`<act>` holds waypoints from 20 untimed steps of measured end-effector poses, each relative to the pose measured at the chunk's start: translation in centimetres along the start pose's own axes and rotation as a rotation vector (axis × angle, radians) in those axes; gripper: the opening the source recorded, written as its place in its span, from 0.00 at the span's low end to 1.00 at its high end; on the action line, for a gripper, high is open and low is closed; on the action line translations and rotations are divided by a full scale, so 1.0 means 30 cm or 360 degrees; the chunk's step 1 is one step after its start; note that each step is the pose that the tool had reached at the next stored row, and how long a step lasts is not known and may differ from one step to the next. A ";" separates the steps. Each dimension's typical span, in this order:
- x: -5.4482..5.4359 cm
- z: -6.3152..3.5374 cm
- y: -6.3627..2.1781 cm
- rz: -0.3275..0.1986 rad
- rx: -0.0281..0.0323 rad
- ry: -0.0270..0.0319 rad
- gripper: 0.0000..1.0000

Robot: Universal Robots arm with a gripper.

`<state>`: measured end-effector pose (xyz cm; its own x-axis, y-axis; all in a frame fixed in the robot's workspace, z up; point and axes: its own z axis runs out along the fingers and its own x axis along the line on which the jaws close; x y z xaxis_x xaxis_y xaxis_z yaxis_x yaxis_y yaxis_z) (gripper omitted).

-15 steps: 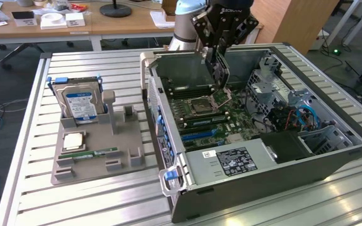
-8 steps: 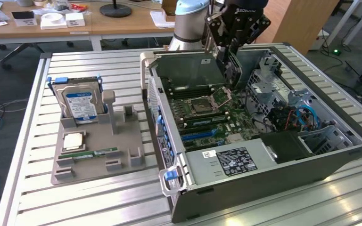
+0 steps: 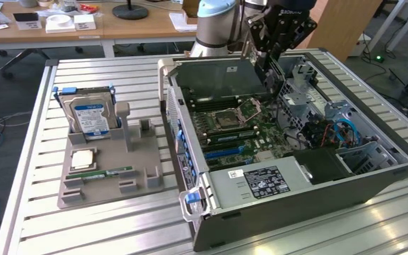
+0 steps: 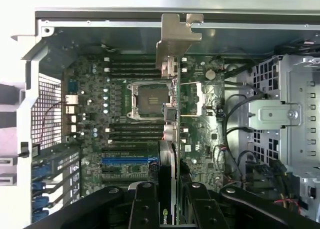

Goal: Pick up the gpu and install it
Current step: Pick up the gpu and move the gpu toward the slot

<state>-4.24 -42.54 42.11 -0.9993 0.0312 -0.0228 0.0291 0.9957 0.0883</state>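
**Gpu gripped on edge over the open computer case**

Nearest the wrist camera, two black fingers [image 4: 145, 209] of the claw [image 4: 170, 199] are seen pressed against the opposite faces of the gpu [image 4: 169, 164]. The claw is closed part-way, its jaws kept apart only by the thickness of the card, and nothing else is touched by it.

The gpu is presented edge-on as a thin, flat, dark card. A black face is visible between the fingers, with a small pale logo printed on it. At the end farthest from the claw a silver metal bracket [image 4: 177, 36] is fitted, bent over at its tip and lying close to the wall of the case [image 3: 374, 175].

The card is held inside the open top of the case, over the green motherboard [image 4: 125, 129]. Its line runs just beside the empty CPU socket [image 4: 150, 100], and a blue slot [image 4: 125, 160] is seen near the gripped end. The card's far edge does not touch the board.

In the exterior view the arm [image 3: 218, 21] is seen behind the case, with the claw lowered over the case's far end. A labelled power supply [image 3: 261, 180] is mounted at the near end.

On the slatted metal counter [image 3: 83, 234], towards the exterior view's left and well apart from the case, a grey holder [image 3: 140, 175] is placed. A silver hard drive [image 3: 91, 117] with a blue label is stood upright in it, and a narrow green RAM stick [image 3: 108, 172] is laid flat in it.
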 end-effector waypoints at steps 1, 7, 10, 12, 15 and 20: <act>-0.010 0.000 0.000 0.0000 -0.00002 0.00000 0.26; -0.065 0.002 0.002 0.0000 -0.00010 0.00001 0.26; -0.089 0.002 0.003 0.0000 -0.00013 0.00001 0.26; -0.096 0.003 0.003 0.0000 -0.00014 0.00001 0.26; -0.096 0.003 0.003 0.0000 -0.00014 0.00000 0.26; -0.107 0.003 0.003 0.0000 -0.00020 0.00001 0.26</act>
<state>-1.02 -42.53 42.10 -0.9993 0.0311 -0.0227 0.0290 0.9956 0.0895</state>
